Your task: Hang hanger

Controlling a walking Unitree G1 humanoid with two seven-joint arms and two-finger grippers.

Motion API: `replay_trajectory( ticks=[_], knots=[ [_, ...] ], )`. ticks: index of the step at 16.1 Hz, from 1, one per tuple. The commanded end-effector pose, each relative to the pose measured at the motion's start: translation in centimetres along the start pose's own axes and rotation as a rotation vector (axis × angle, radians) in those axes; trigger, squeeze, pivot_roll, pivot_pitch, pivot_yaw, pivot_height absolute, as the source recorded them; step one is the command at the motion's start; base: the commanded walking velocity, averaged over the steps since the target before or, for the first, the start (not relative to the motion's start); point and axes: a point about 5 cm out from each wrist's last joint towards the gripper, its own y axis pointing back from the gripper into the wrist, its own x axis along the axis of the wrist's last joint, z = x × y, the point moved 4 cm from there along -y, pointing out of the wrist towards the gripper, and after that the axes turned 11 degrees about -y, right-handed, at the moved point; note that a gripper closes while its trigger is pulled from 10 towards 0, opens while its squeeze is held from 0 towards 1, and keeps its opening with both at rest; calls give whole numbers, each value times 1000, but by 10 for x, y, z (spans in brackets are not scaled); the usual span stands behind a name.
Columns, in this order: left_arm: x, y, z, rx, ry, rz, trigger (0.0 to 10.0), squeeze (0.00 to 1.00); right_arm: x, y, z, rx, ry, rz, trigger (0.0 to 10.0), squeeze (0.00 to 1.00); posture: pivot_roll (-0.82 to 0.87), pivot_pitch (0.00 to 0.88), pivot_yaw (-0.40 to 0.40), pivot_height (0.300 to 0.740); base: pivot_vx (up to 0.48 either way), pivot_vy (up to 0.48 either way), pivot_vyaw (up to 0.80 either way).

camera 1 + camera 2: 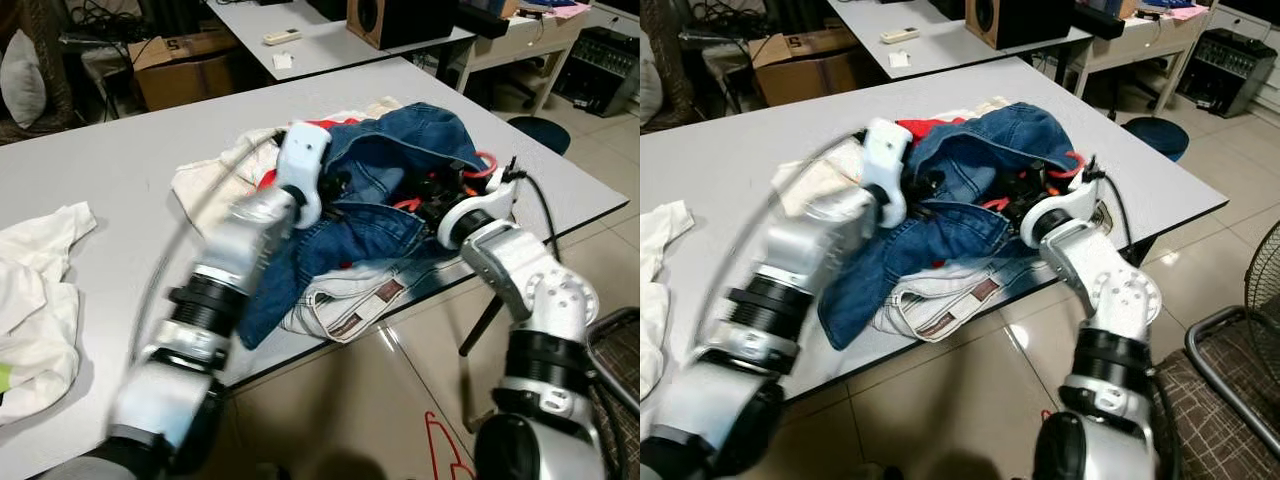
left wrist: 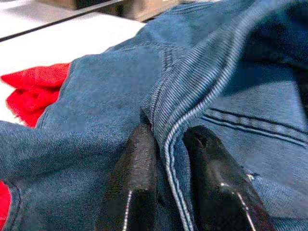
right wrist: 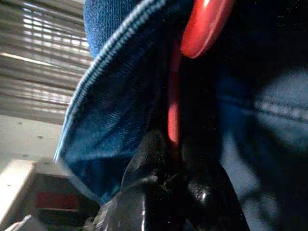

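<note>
A blue denim garment (image 1: pixel 385 175) lies heaped on the grey table (image 1: pixel 120 170), with a red hanger (image 1: pixel 482 165) partly buried in it. My left gripper (image 2: pixel 166 159) is shut on a stitched denim seam (image 2: pixel 192 96) at the heap's left side. My right gripper (image 3: pixel 175 161) is shut on the red hanger's thin bar (image 3: pixel 174 115), deep under a denim fold at the heap's right side. A red cloth (image 2: pixel 33 89) peeks out beneath the denim.
White and cream clothes (image 1: pixel 340 305) lie under the denim near the table's front edge. Another white garment (image 1: pixel 35 290) lies at the left. A second red hanger (image 1: pixel 440 445) lies on the tiled floor. A chair (image 1: pixel 620 370) stands at the right. Behind is another table (image 1: pixel 330 45).
</note>
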Motion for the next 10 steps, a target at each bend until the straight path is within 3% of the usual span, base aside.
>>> replay_trajectory(
  ticks=[1,3,4,5,7,10],
  knots=[
    [14,8,-1,-88,-10,39,10000,1000,7,2,-18,43,64,17,10000,0,32,16,61,740,0,0,0],
    [21,20,-11,-121,-39,80,10000,1000,15,4,-24,48,111,30,10000,0,35,13,57,740,0,0,0],
    [26,26,-15,-142,-9,106,10000,0,18,4,-27,53,135,35,10000,0,38,10,54,740,0,0,0],
    [31,39,-16,-226,46,131,10000,0,22,4,-33,67,172,35,10000,0,44,8,48,740,0,0,0],
    [26,52,-7,-340,45,102,10000,0,22,2,-37,75,205,19,10000,0,51,6,41,740,0,0,0],
    [23,54,-20,-241,25,79,10000,0,13,-1,-39,75,303,-40,10000,0,56,2,34,740,0,0,0]
  ],
)
